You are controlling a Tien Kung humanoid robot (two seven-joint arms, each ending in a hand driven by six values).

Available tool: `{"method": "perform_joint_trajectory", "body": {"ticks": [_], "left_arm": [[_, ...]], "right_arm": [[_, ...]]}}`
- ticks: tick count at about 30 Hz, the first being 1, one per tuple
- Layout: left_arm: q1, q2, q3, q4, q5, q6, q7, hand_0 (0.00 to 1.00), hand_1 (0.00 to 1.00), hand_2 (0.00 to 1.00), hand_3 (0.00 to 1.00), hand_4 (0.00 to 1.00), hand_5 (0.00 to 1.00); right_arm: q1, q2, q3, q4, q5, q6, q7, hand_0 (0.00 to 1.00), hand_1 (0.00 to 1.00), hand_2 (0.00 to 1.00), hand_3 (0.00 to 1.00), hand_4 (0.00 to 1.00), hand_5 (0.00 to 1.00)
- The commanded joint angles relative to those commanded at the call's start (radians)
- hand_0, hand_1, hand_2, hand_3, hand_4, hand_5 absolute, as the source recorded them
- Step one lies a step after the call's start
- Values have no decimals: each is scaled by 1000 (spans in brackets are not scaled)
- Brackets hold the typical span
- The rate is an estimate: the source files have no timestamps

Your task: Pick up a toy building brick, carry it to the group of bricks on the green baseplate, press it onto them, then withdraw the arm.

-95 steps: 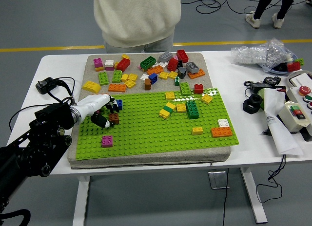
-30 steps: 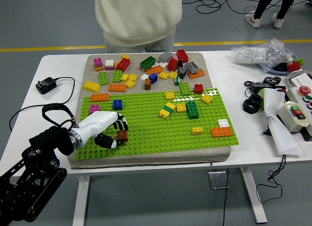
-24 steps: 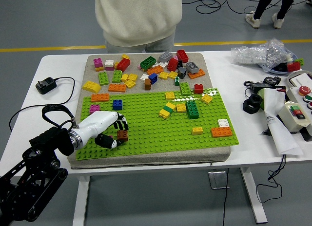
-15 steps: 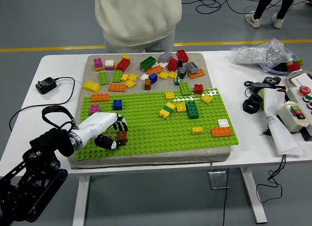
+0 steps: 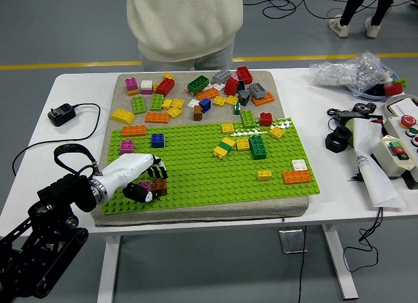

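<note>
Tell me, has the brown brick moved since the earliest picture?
Yes. The brown brick, at the left hand, moved toward the green baseplate's near edge, farther from the blue brick.

Bright, even light from above. Soft small shadows under counter (image 5: 59, 87) edge and beside bricks. White shine spot on green baseplate (image 5: 271, 127) near far right corner. Picture sharp all over, no blur. Plastic bag (image 5: 346, 71) glints.

Loose bricks (image 5: 196, 91) behind baseplate (image 5: 196, 166)
</note>
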Motion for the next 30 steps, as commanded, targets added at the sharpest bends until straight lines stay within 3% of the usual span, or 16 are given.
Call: {"method": "perform_joint_trajectory", "body": {"ticks": [13, 30], "left_arm": [[3, 2, -3, -2, 0, -7, -4, 679, 601, 505, 533, 700, 61], [-4, 6, -2, 37, 0, 8, -12, 727, 612, 506, 538, 723, 69]], "right_arm": [[-1, 1, 0, 0, -1, 0, 0, 761, 676, 718, 737, 998, 683], [-2, 2, -2, 0, 1, 0, 0, 761, 676, 718, 737, 998, 683]]}}
